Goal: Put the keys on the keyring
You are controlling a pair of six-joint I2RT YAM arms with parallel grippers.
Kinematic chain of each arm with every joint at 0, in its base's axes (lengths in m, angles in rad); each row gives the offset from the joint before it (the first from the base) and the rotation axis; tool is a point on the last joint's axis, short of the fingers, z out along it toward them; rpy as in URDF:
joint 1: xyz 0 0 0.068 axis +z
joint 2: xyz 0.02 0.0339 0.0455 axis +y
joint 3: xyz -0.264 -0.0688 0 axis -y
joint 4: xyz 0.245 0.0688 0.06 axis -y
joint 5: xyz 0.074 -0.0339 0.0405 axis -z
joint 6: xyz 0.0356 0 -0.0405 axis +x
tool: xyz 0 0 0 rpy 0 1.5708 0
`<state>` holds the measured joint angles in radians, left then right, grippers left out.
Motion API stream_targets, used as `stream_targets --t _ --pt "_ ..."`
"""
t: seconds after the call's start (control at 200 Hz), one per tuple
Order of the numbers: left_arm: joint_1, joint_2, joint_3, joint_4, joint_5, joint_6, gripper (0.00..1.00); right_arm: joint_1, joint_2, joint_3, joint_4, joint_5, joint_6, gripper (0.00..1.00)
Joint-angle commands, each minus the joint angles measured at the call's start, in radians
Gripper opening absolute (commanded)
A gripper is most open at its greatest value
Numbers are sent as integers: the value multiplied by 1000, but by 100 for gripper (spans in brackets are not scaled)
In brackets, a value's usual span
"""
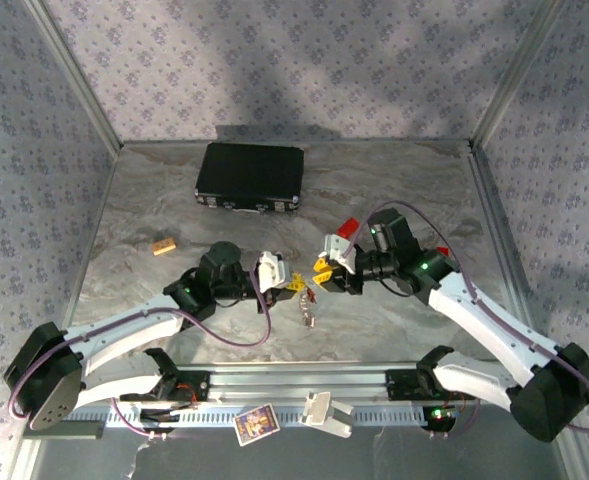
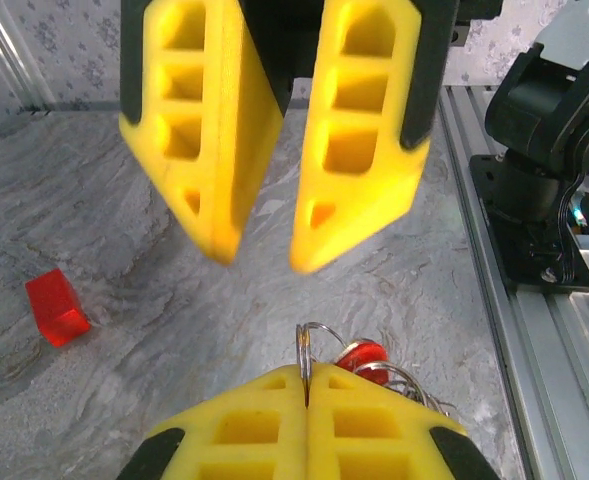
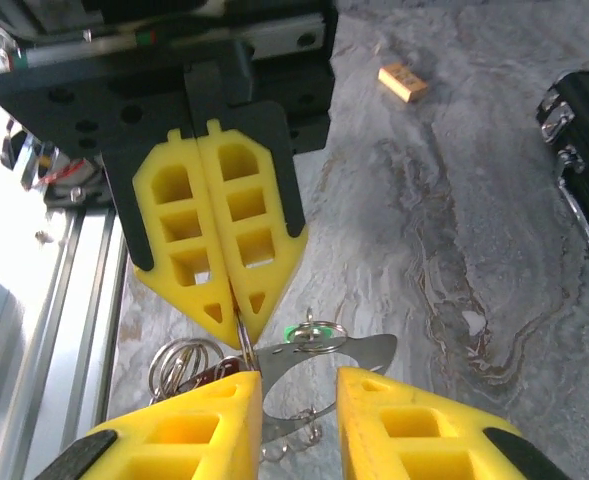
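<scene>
The left gripper (image 2: 307, 372) has its yellow plastic fingers (image 2: 369, 432) pressed flat together. These are wedge-shaped blocks with square hollow cells, and their tips pinch a thin round wire ring of the keyring (image 3: 369, 350). In the right wrist view the same pair comes down from a black housing to a single point that nips the wire. Just beside that point a flat, curved strip of silvery metal sweeps to the right, with more small steel loops bunched at its left end.

The green key (image 3: 296, 333) shows as a small glossy green head tucked against the strip near the pinch. The red key (image 2: 362, 354) shows as a rounded red plastic head among the wire loops, just past the left fingertips.

The right gripper (image 3: 299, 385) faces the left one closely with its fingers spread, and the metal strip lies across the gap between them. Whether either pad touches the strip cannot be told.

From above, the two grippers meet over the middle of the grey, marble-veined surface (image 1: 154, 205), and the keyring dangles between them. A black rectangular case (image 1: 249, 178) with metal latches lies well apart at the far side. A small tan block (image 1: 164, 245) sits to the left, and a translucent red cube (image 2: 56, 307) rests on the surface near the right arm.
</scene>
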<state>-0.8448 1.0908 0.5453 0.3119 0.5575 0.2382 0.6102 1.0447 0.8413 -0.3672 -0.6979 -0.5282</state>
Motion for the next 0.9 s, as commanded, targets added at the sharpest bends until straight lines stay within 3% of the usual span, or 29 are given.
stream_targets --t 0.0,0.27,0.635,0.76,0.894 --pt "-4 -21 -35 158 25 -46 0 -1 -14 -37 74 -54 90 28" --pt "-5 -19 -56 193 15 -62 0 -3 -33 -99 83 -33 163 32" --pt "-4 -17 -54 207 24 -60 0 -1 10 -92 105 -51 191 30" --pt "-5 -25 -53 199 28 -60 0 0 24 -83 109 -78 192 27" --pt "-4 -29 -55 197 25 -54 0 0 28 -78 105 -91 184 17"
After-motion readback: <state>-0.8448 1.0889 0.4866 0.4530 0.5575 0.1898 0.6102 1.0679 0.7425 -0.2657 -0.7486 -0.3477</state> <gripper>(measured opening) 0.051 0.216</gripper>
